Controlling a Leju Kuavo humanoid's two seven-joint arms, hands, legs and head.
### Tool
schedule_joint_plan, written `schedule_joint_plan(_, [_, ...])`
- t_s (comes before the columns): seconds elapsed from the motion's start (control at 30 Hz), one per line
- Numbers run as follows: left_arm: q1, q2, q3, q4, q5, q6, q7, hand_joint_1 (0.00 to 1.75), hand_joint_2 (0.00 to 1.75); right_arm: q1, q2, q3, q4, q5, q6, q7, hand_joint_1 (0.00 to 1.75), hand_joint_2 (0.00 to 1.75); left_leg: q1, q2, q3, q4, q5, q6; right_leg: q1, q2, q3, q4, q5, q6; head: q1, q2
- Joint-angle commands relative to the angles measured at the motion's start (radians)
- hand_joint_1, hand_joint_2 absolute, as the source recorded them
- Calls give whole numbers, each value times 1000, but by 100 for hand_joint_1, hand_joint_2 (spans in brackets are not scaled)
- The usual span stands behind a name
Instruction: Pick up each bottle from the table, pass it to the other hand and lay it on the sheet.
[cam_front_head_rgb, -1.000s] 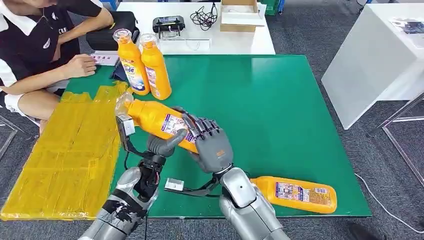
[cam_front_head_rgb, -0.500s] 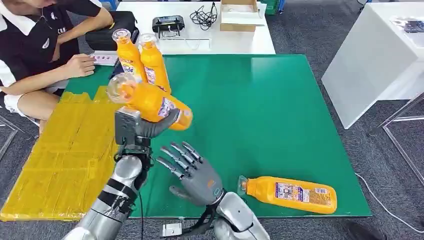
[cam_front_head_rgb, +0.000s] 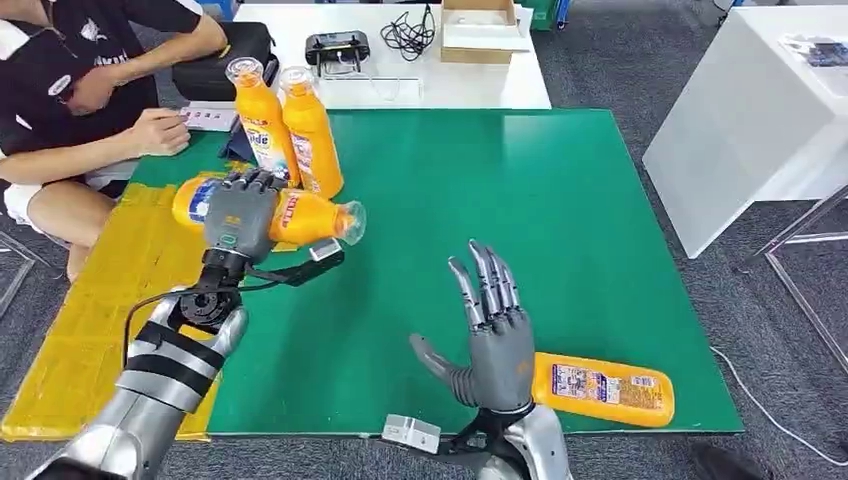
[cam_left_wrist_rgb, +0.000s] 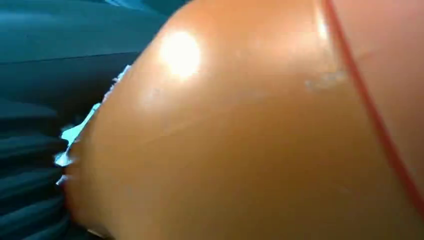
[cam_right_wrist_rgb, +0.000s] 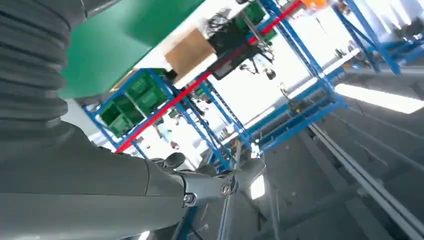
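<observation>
Left hand (cam_front_head_rgb: 238, 215) grasps one orange bottle (cam_front_head_rgb: 300, 215) sideways above the yellow sheet's (cam_front_head_rgb: 120, 300) edge, its long axis level, cap toward the green table (cam_front_head_rgb: 560, 200). Right hand (cam_front_head_rgb: 495, 335) spreads released, empty. Four bottles: two upright (cam_front_head_rgb: 290, 125), one lying (cam_front_head_rgb: 600, 388).

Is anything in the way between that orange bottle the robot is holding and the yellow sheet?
Nothing visible. The left robot hand holds the orange bottle sideways at the yellow sheet's edge, and the sheet beside it looks bare. Two upright bottles stand behind, off the path.
</observation>
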Motion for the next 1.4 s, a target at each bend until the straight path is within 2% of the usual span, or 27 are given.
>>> schedule_joint_plan(0.03, [-121, 99, -235, 432, -23, -150, 173, 175, 175, 75, -144, -22, -80, 7, 171, 65, 0, 175, 0, -2, 5, -2, 0, 0, 0, -1, 5, -2, -1, 0, 0, 0])
schedule_joint_plan(0.07, [-124, 90, -231, 458, -23, -159, 191, 175, 175, 76, -147, -25, -72, 16, 183, 67, 0, 175, 0, -2, 8, -3, -1, -1, 0, -1, 9, -3, -2, 0, -1, 0])
schedule_joint_plan(0.13, [-120, 52, -191, 512, -23, -223, 228, 175, 175, 74, -156, -34, -67, 30, 273, 118, 0, 175, 0, -2, 4, -2, -1, 0, 0, -1, 4, -2, -1, 0, 0, 0])
schedule_joint_plan(0.27, [-119, 48, -195, 522, -23, -216, 235, 175, 175, 74, -157, -39, -61, 30, 271, 118, 0, 175, 0, -2, 6, -1, -1, 0, 0, -1, 7, -2, -2, 0, 0, 0])
schedule_joint_plan(0.33, [-109, 21, -140, 562, -14, -259, 251, 175, 175, 63, -171, -43, -25, 83, 375, 195, 0, 175, 0, -2, 3, -1, 0, 0, 0, -2, 4, -1, -1, 0, 0, 0])
schedule_joint_plan(0.37, [-102, 9, -113, 580, -7, -261, 235, 175, 175, 62, -179, -47, -9, 82, 392, 204, 0, 175, 1, -3, 5, -1, -1, 0, 0, -2, 7, -2, -2, 0, 0, 0])
schedule_joint_plan(0.4, [-102, 2, -95, 601, -13, -255, 230, 148, 175, 57, -182, -50, 15, 79, 404, 210, 0, 175, 1, -2, 4, -1, -1, 0, 0, -1, 5, -2, -1, 0, 0, 0])
schedule_joint_plan(0.43, [-93, -9, -65, 615, -3, -230, 218, 0, 175, 56, -199, -52, 40, 84, 445, 235, 0, 175, 0, -1, 7, -2, -1, 0, 0, 0, 8, -3, -1, 0, 0, 0])
schedule_joint_plan(0.5, [-84, -22, -28, 630, 21, -193, 182, 0, 175, 70, -223, -63, 56, 78, 449, 251, 0, 175, 0, 0, 5, -2, 0, 0, 0, 0, 6, -3, 0, 0, 0, 0])
schedule_joint_plan(0.6, [-75, -38, 32, 621, 40, -139, 141, 0, 175, 88, -261, -81, 52, 83, 456, 298, 0, 175, 0, -2, 10, -4, -1, 0, 0, -1, 12, -5, -1, 0, 0, 0])
schedule_joint_plan(0.7, [-74, -40, 43, 611, 48, -132, 132, 0, 175, 93, -275, -90, 48, 83, 458, 305, 0, 175, -1, -2, 8, -2, -1, 0, -1, -1, 9, -3, -1, 0, 0, 0])
schedule_joint_plan(0.83, [-35, -49, 106, 521, 101, -87, 46, 0, 175, 110, -314, -98, 31, 83, 495, 351, 0, 175, -1, -1, 9, -2, -1, 0, -1, 0, 11, -2, -1, 0, 0, 0])
schedule_joint_plan(0.93, [50, -50, 168, 355, 214, -23, -62, 0, 175, 170, -373, -136, -8, 84, 478, 384, 0, 175, -2, -3, 10, -2, 0, 0, -1, -2, 12, -2, -1, 0, -1, 0])
schedule_joint_plan(1.07, [68, -44, 170, 322, 216, -27, -60, 0, 175, 187, -382, -144, -29, 85, 474, 386, 0, 175, -1, -3, 10, -1, -1, 0, -1, -3, 12, -1, -2, 0, -1, 0])
schedule_joint_plan(1.17, [123, -55, 204, 205, 273, 27, -108, 0, 175, 203, -388, -159, -61, 84, 461, 400, 0, 175, -1, -1, 12, -1, -3, 0, -1, -1, 14, -2, -2, 0, 0, 0])
schedule_joint_plan(1.27, [203, -63, 219, 39, 325, 17, -136, 0, 175, 237, -407, -191, -98, 96, 466, 436, 0, 175, -2, -2, 9, -1, -2, 0, -2, -2, 10, -1, -1, 0, 0, 0])
schedule_joint_plan(1.4, [211, -63, 219, 22, 325, 9, -133, 0, 175, 239, -407, -194, -100, 96, 466, 435, 0, 175, -2, -3, 8, 0, -2, 0, -2, -3, 9, -1, -2, 0, 0, 0])
